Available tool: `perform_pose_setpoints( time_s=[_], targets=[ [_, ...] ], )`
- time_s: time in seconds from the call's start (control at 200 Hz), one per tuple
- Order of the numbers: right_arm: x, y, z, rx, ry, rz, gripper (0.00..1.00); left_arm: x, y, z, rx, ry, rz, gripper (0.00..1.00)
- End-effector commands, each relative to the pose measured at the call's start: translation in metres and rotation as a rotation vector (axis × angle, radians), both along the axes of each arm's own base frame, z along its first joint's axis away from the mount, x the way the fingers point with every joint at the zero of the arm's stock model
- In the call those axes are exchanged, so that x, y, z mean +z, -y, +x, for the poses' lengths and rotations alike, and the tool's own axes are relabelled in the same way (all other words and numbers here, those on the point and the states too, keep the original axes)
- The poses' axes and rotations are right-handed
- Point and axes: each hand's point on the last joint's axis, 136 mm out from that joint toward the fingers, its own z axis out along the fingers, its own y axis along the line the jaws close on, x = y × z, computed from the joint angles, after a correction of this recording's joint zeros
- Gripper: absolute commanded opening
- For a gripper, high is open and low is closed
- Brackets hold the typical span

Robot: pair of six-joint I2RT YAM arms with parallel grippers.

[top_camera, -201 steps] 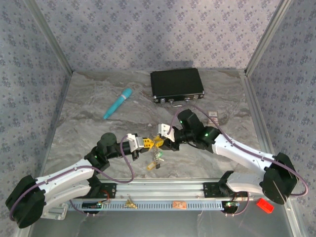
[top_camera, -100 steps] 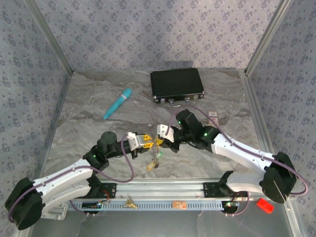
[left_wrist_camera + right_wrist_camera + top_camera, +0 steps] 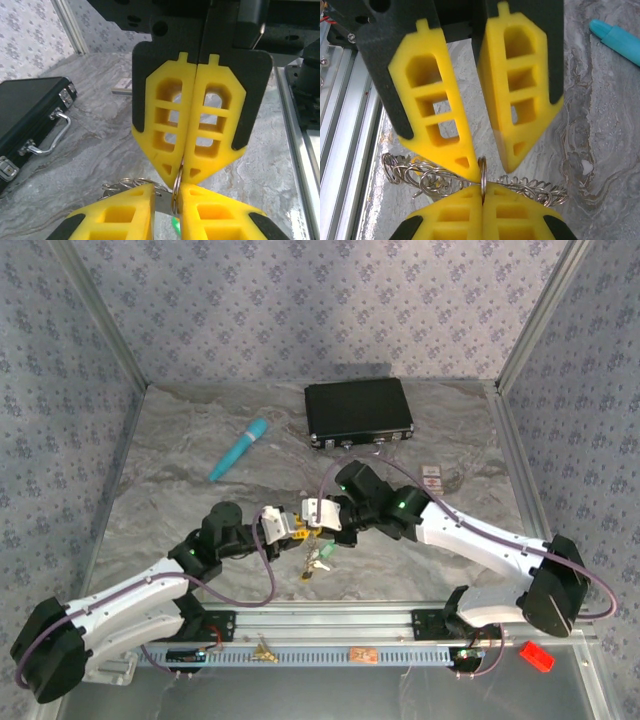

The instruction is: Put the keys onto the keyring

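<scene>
**Two grippers meet tip to tip on a keyring**

The right gripper (image 3: 481, 195) is clenched on the thin keyring (image 3: 481, 172), held edge-on. Facing it, the left gripper (image 3: 167, 196) stands slightly parted around that ring. Just beside both tips bunch the keys (image 3: 318, 562). The right grip should hold steady until the left one closes on the ring.

Free room: bare table (image 3: 170, 490) at left and right. Obstacles: case (image 3: 358, 412) at the back, pen (image 3: 239, 449) left of it, 2 arms converging front-centre, left gripper (image 3: 167, 195) and right gripper (image 3: 482, 192) tip to tip, keys (image 3: 318, 562) just nearer.
</scene>
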Motion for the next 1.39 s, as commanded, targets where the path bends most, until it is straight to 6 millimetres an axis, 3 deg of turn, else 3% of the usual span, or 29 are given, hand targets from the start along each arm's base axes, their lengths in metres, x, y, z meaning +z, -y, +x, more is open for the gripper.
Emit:
perform_pose_setpoints(
  time_s=[0.0, 0.19, 0.265, 0.38, 0.455, 0.685, 1.049, 1.389],
  targets=[
    [0.017, -0.008, -0.002, 0.034, 0.037, 0.023, 0.0, 0.016, 0.007, 0.0, -0.031, 0.016, -0.024, 0.18],
    [0.023, -0.007, -0.004, 0.033, 0.039, 0.057, 0.0, 0.012, 0.008, -0.001, -0.043, 0.017, -0.011, 0.0],
    [0.025, -0.005, -0.003, 0.02, 0.036, 0.075, 0.0, 0.013, 0.008, -0.001, -0.047, 0.024, -0.017, 0.0],
    [0.032, 0.004, 0.003, -0.033, 0.001, 0.156, 0.23, 0.017, 0.008, -0.002, -0.05, 0.042, -0.046, 0.0],
    [0.03, 0.012, 0.007, -0.069, -0.047, 0.21, 0.29, 0.023, 0.007, -0.003, -0.048, 0.07, -0.1, 0.0],
    [0.013, 0.014, 0.006, -0.097, -0.134, 0.232, 0.31, 0.031, 0.007, -0.005, -0.053, 0.095, -0.155, 0.0],
    [-0.01, 0.016, 0.013, -0.17, -0.136, 0.247, 0.32, 0.035, 0.003, -0.002, -0.019, 0.097, -0.172, 0.0],
    [-0.021, 0.002, 0.016, -0.168, -0.141, 0.287, 0.35, 0.036, 0.003, -0.001, -0.013, 0.097, -0.184, 0.0]
  ],
)
